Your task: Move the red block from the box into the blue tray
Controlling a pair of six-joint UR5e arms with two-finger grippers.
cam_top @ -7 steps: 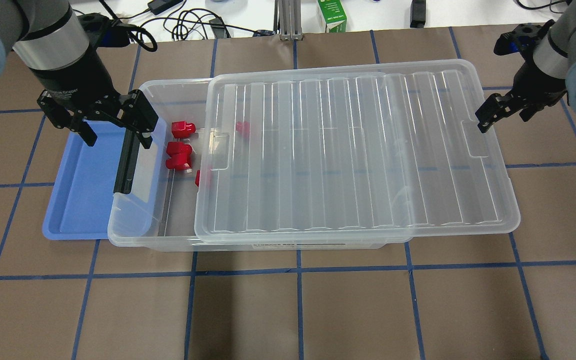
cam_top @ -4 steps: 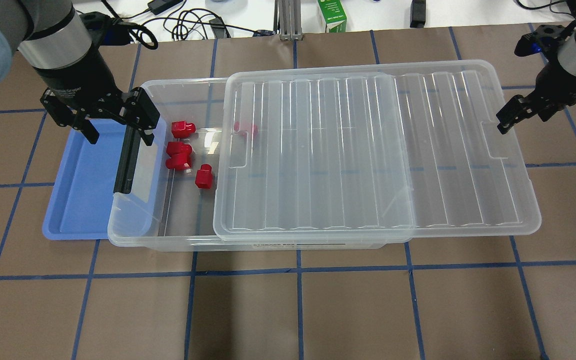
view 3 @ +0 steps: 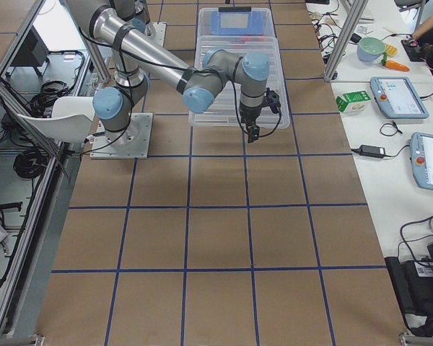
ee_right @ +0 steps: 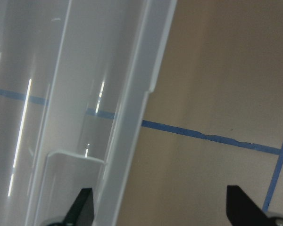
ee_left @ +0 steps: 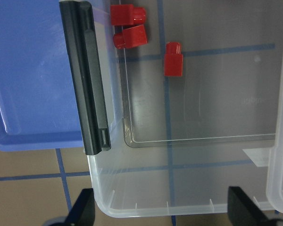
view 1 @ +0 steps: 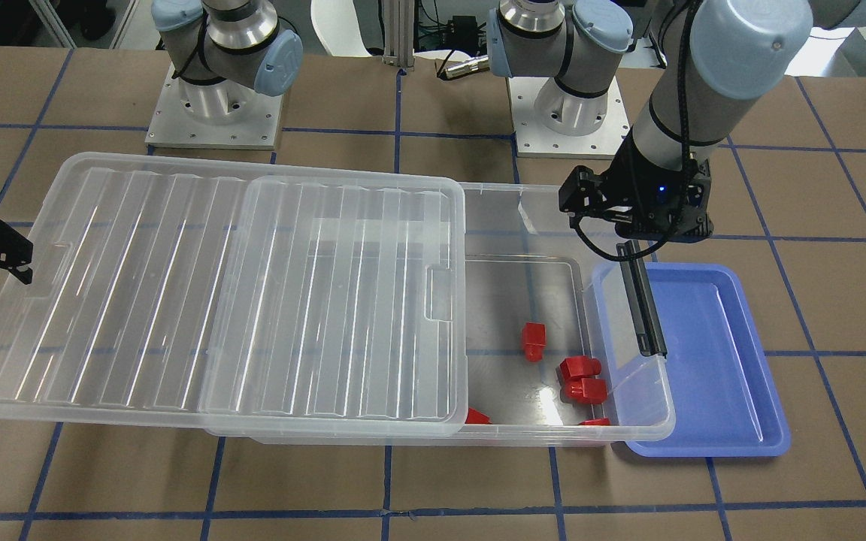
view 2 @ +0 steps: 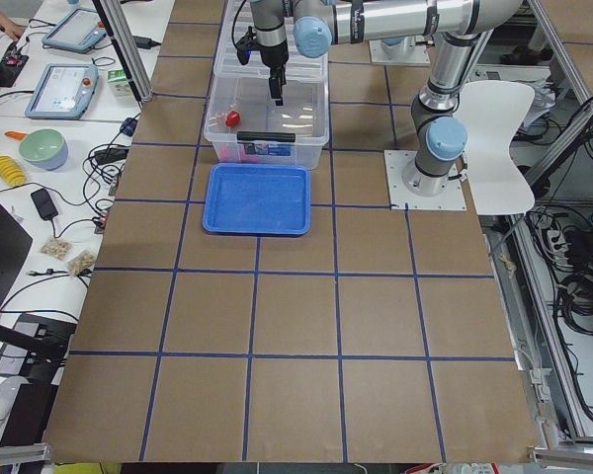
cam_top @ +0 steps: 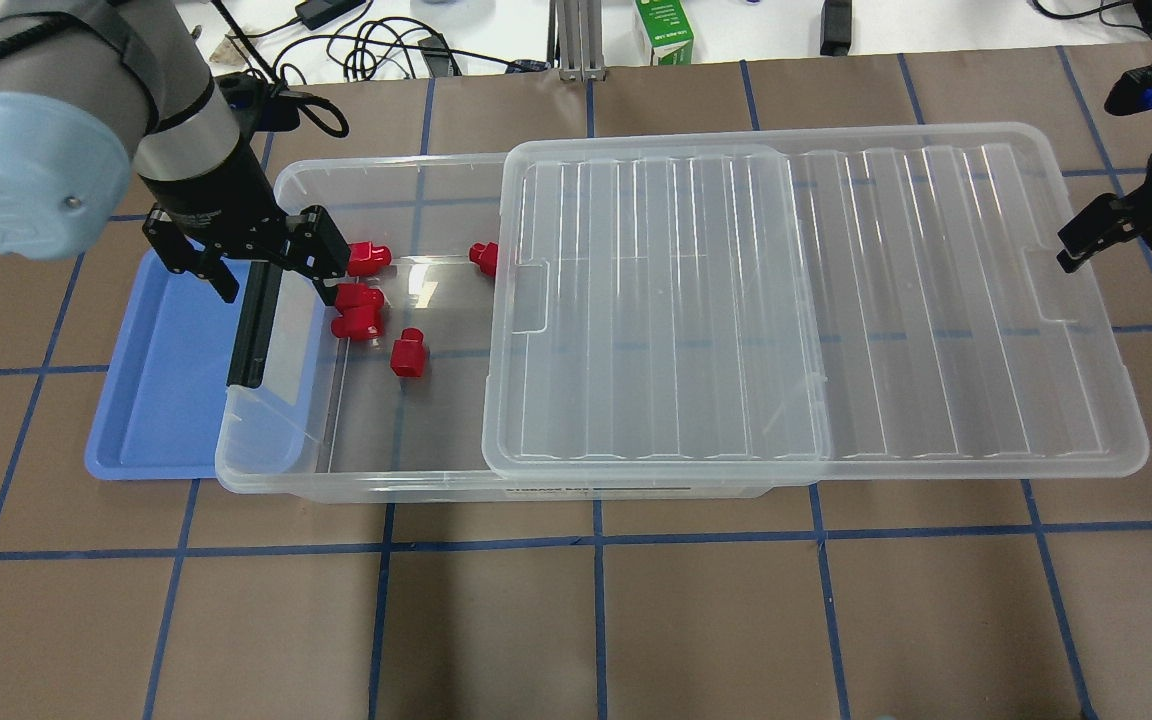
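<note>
The red block (cam_top: 408,355), a cube with a square stub, lies on the floor of the clear box (cam_top: 276,470), in its uncovered left part; it also shows in the left wrist view (ee_left: 173,59) and the front view (view 1: 532,342). The blue tray (cam_top: 156,400) lies against the box's left end, partly under its rim. My left gripper (cam_top: 276,290) is open and empty above the box's left end, over the black latch (cam_top: 251,320). My right gripper (cam_top: 1086,240) is open at the right edge of the clear lid (cam_top: 816,300).
Other red pieces lie in the box: a joined pair (cam_top: 356,310), one piece (cam_top: 368,258) by the far wall, and one (cam_top: 483,257) half under the lid. A green carton (cam_top: 664,30) and cables (cam_top: 376,45) lie beyond the table's far edge.
The lid has slid right with my right gripper, uncovering the red block and more of the box. My left gripper has moved down over the box's left end.
</note>
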